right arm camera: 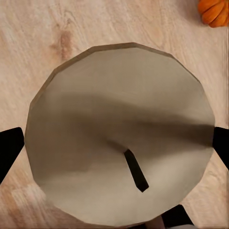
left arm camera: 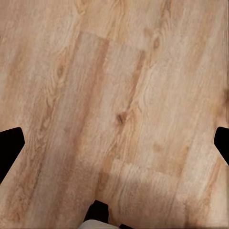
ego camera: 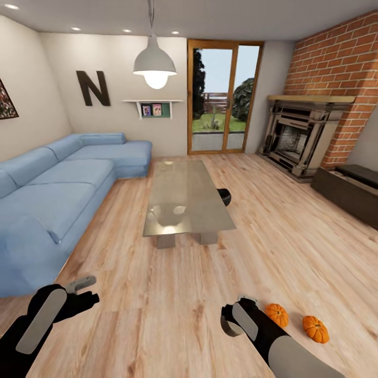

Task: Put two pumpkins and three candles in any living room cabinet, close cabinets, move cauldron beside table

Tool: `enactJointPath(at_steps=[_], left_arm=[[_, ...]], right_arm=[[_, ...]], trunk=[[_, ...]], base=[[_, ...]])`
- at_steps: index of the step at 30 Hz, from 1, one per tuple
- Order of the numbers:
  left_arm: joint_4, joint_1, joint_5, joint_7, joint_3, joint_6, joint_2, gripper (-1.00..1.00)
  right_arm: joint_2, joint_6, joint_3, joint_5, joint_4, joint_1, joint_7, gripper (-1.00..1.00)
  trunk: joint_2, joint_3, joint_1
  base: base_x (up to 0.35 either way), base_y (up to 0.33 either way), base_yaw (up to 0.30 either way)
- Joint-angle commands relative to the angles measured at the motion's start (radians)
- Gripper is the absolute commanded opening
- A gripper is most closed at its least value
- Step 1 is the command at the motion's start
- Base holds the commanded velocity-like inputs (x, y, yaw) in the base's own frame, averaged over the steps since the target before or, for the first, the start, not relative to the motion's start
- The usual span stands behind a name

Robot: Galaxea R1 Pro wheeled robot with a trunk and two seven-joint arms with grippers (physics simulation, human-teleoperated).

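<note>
The right end effector (ego camera: 237, 318) carries a pale candle (right arm camera: 121, 133), its flat top and dark wick facing the wrist camera and its sides meeting both fingertips, low over the wooden floor (ego camera: 173, 315). The dark-brown cabinet (ego camera: 346, 191) that should receive it stands well ahead and to the right, against the brick wall beside the fireplace (ego camera: 302, 134), so the right arm is the nearer. Two pumpkins (ego camera: 276, 314) (ego camera: 315, 328) lie on the floor just right of that arm, while the left end effector (ego camera: 84, 293) hangs empty, fingers spread wide.

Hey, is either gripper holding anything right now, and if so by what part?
The right gripper holds a candle, gripped by its round sides. The left gripper holds nothing.
</note>
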Motion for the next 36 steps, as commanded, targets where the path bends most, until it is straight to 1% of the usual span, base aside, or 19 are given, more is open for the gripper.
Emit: enactJointPath(at_steps=[1,21,28,36], left_arm=[[-0.001,-0.001,0.010,0.011,-0.002,0.001,0.001,1.00],[-0.001,-0.001,0.011,0.011,-0.002,0.001,0.000,1.00],[-0.001,-0.001,0.011,0.011,-0.002,0.001,0.000,1.00],[-0.001,-0.001,0.011,0.010,-0.003,0.001,0.000,1.00]], right_arm=[[-0.001,0.003,0.007,-0.007,-0.001,-0.001,-0.008,-1.00],[-0.001,0.002,0.006,-0.008,-0.001,-0.001,-0.008,-1.00],[-0.001,0.003,0.006,-0.008,-0.001,-0.001,-0.008,-1.00],[-0.001,0.003,0.006,-0.008,-0.001,-0.001,-0.008,-1.00]], trunk=[[0.007,0.002,-0.004],[0.147,0.070,-0.081],[0.196,0.096,-0.107],[0.252,0.124,-0.138]], base=[[-0.004,0.000,-0.280],[-0.001,0.000,-0.280],[-0.182,0.000,-0.280],[-0.032,0.000,-0.280]])
